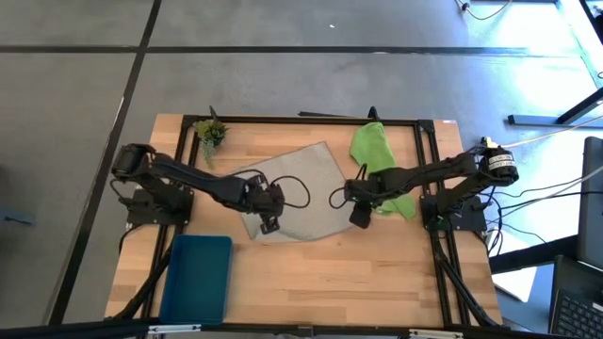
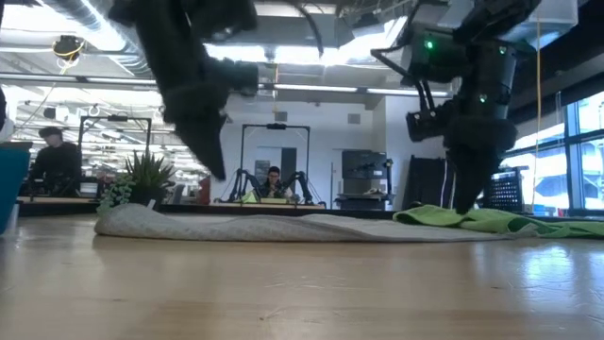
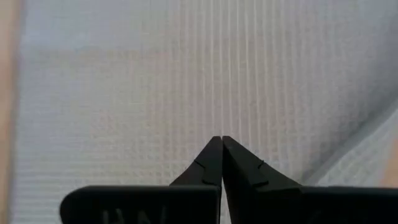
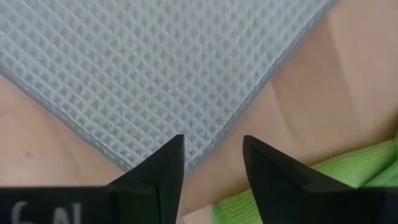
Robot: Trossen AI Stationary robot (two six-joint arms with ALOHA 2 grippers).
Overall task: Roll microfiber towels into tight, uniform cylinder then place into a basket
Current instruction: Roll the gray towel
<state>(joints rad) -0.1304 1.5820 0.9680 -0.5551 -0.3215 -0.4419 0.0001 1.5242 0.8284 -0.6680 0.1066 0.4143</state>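
A light grey microfiber towel [image 1: 294, 193] lies spread flat on the middle of the wooden table, and shows in the low view as a thin sheet [image 2: 283, 225]. A lime green towel [image 1: 377, 162] lies crumpled at the far right [image 2: 500, 220]. My left gripper [image 1: 268, 224] is shut and hangs clear above the grey towel's near left part [image 3: 221, 138]. My right gripper [image 1: 359, 218] stands open above the grey towel's right corner [image 4: 212, 142], with the green towel [image 4: 298, 186] just beside it. The teal basket [image 1: 198, 278] stands at the near left.
A small green plant sprig [image 1: 209, 134] stands at the far left corner. A black frame [image 1: 283, 119] runs round the table's edges. Bare wood [image 1: 339, 282] lies between the towels and the near edge. People sit in the room behind [image 2: 274, 184].
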